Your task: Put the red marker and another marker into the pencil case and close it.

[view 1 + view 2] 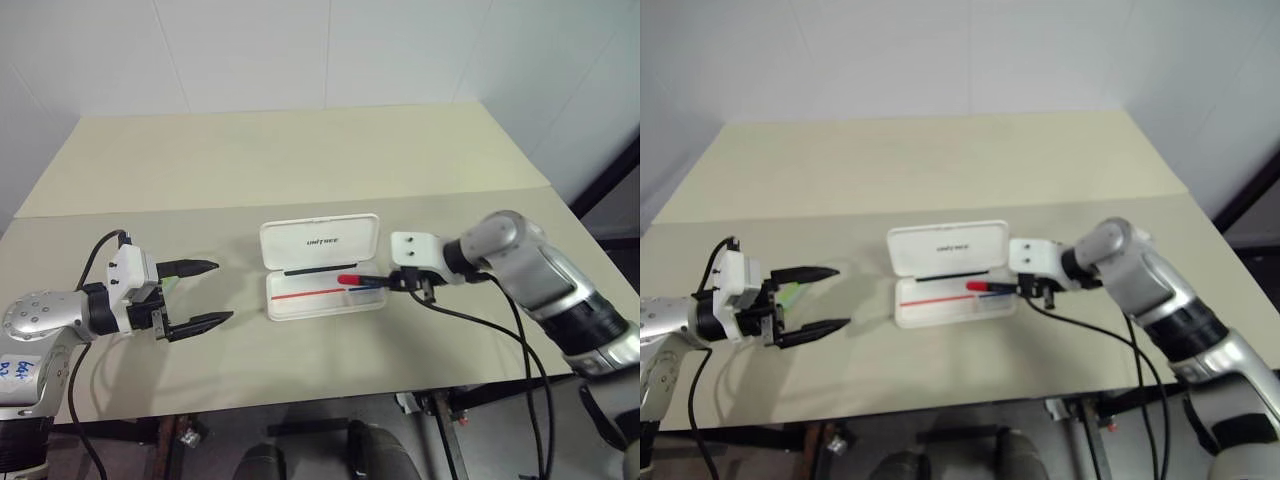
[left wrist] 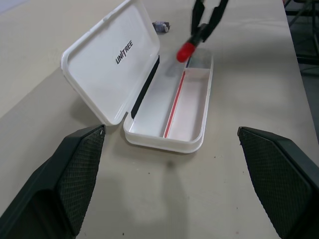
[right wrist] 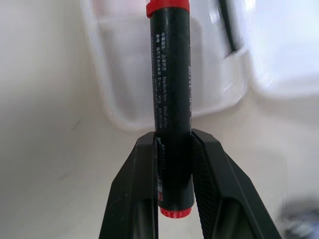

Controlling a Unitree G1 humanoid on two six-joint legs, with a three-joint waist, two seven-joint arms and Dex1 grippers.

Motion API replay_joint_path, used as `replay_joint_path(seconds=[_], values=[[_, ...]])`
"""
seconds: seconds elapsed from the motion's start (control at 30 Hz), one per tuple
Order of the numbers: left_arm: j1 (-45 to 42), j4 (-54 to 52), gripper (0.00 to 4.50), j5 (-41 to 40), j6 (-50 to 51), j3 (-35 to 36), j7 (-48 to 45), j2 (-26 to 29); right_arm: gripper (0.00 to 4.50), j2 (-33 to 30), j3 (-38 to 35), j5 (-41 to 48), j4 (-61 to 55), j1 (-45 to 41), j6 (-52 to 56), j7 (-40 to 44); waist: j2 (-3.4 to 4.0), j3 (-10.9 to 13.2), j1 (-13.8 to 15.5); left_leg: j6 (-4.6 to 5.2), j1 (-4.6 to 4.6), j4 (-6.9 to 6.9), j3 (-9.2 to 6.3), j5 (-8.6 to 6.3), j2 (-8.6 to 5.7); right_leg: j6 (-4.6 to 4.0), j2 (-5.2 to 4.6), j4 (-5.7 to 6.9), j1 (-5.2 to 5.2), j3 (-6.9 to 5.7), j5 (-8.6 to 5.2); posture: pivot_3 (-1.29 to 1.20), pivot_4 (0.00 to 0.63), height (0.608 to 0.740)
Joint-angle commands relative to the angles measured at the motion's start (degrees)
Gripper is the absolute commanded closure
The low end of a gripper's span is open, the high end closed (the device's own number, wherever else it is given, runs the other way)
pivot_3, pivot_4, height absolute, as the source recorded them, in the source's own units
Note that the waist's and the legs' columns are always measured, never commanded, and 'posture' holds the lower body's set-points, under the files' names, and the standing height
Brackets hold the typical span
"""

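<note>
The white pencil case (image 1: 300, 312) lies open in the middle of the table, its lid (image 1: 320, 243) laid back on the far side. My right gripper (image 1: 398, 282) is shut on the red marker (image 1: 358, 281) and holds it over the tray's right end, red cap towards the case's middle. In the right wrist view the black barrel (image 3: 169, 89) sits between the two fingers (image 3: 142, 174), with the tray behind it. At the left, my left gripper (image 1: 222, 292) stands open, pointing at the case. A bit of the green marker (image 1: 171, 285) shows on the table between its fingers.
A seam (image 1: 300, 203) runs across the table behind the case. In the left wrist view a small dark thing (image 2: 161, 26) lies on the table beyond the lid. The table's front edge (image 1: 300, 400) is close below both arms.
</note>
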Motion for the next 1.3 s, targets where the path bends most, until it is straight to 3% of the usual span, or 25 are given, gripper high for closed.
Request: replay_joint_path(seconds=[0.03,0.3,0.6,0.8,1.07,1.3], values=[[1.3,-3.53,0.0,-1.38,0.34,2.24,1.34,0.32,3.92,3.92,1.17,-3.22,5.9,-4.73,-5.81,-0.37,0.0,0.0,0.0,-0.01,0.02,-0.01,0.02,-0.01,0.01,0.0,0.01,0.03,0.0,0.04,0.0,0.0,0.15,0.74],[2.0,-4.81,0.0,-1.75,0.49,2.41,3.15,-0.25,3.92,11.91,1.51,-6.76,14.02,-8.87,-11.16,-0.77,0.0,0.0,0.13,-0.07,-0.02,-0.03,0.03,-0.04,0.08,0.01,0.09,0.16,-0.03,0.08,0.01,0.0,0.15,0.74],[1.18,-4.7,0.0,-1.76,0.16,1.75,3.98,-0.59,3.92,15.05,0.89,-8.55,15.91,-9.01,-11.64,-0.69,0.0,0.0,0.11,-0.08,-0.02,-0.04,0.03,-0.05,0.09,0.01,0.1,0.21,-0.03,0.07,0.01,0.0,0.15,0.74],[0.23,-4.36,0.0,-1.63,0.14,1.28,3.87,-0.75,1.9,16.5,-0.44,-8.61,16.86,-9.33,-11.9,-2.72,0.0,0.0,0.06,-0.08,-0.01,-0.04,0.03,-0.05,0.1,0.0,0.11,0.24,-0.03,0.07,0.01,0.0,0.15,0.74],[-0.61,-4.07,0.0,-1.67,0.23,1.05,3.13,-0.62,1.9,15.75,-3.57,-3.59,9.68,-8.93,-5.42,2.03,0.0,0.0,0.09,-0.09,-0.02,-0.04,0.04,-0.06,0.1,0.01,0.11,0.23,-0.03,0.07,0.01,0.0,0.15,0.74],[0.77,-3.83,0.0,-0.23,0.46,2.4,3.7,0.4,1.9,13.2,-11.69,10.18,-0.66,-4.08,1.1,9.19,-0.02,-0.01,0.14,-0.1,-0.01,-0.05,0.03,-0.07,0.14,0.01,0.13,0.23,-0.02,0.04,0.01,0.0,0.15,0.74]])
